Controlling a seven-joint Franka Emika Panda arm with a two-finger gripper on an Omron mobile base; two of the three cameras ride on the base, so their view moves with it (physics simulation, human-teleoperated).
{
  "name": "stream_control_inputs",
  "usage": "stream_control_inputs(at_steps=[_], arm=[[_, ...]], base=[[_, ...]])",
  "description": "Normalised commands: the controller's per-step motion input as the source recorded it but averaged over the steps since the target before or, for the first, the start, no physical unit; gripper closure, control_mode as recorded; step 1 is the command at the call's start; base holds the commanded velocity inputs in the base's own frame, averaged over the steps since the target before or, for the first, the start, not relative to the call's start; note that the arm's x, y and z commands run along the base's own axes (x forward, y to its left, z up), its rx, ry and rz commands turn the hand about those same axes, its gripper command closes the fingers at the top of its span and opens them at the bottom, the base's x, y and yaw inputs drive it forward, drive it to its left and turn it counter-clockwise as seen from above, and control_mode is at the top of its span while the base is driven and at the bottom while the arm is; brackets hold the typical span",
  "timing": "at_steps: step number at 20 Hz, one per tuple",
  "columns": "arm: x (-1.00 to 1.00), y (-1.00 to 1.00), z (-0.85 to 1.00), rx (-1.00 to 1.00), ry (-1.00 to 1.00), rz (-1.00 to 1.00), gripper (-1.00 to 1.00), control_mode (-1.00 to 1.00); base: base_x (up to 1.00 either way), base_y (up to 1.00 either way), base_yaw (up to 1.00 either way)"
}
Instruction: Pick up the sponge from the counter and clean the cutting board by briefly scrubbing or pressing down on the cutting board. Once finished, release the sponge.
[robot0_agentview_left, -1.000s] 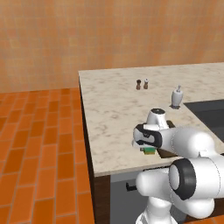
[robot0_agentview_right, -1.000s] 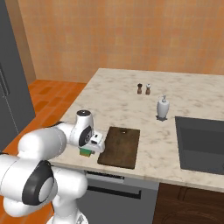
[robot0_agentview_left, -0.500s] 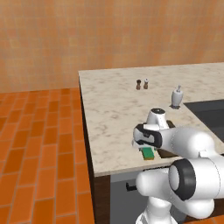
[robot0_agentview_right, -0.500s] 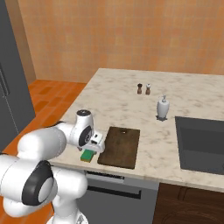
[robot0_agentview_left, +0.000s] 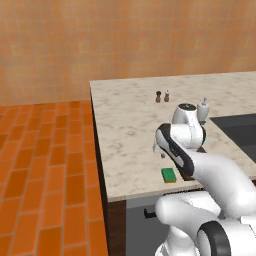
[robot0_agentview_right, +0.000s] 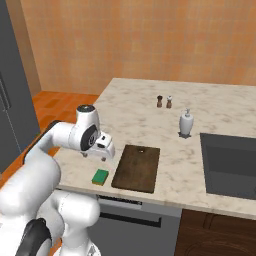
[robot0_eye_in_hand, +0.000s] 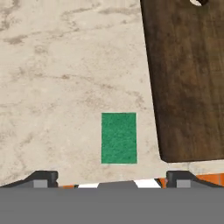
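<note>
Sponge (robot0_eye_in_hand: 118, 138) lies free near the table's (robot0_agentview_right: 140, 107) front edge, beside the cutting board (robot0_agentview_right: 136, 167); claw (robot0_agentview_right: 103, 154) above, open, empty.

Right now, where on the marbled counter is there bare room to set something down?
Free: the beige marbled stone counter from its left edge to the two small shakers, and behind the dark brown wooden cutting board. Crowded: the front edge, where the green sponge lies apart, left of the board, under the gripper.
</note>
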Motion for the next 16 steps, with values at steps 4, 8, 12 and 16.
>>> stream_control_inputs(at_steps=[4,8,12,16], arm=[[-0.60,0.67,0.54,-0.13,-0.18,0.00,-1.00,-1.00],[-0.24,1.00,0.37,-0.30,-0.01,0.00,-1.00,-1.00],[-0.04,1.00,0.26,-0.41,0.04,0.00,-1.00,-1.00],[0.00,0.78,0.13,-0.29,0.06,0.00,-1.00,-1.00]], base=[[0.00,0.00,0.00],[0.00,0.00,0.00],[0.00,0.00,0.00],[0.00,0.00,0.00]])
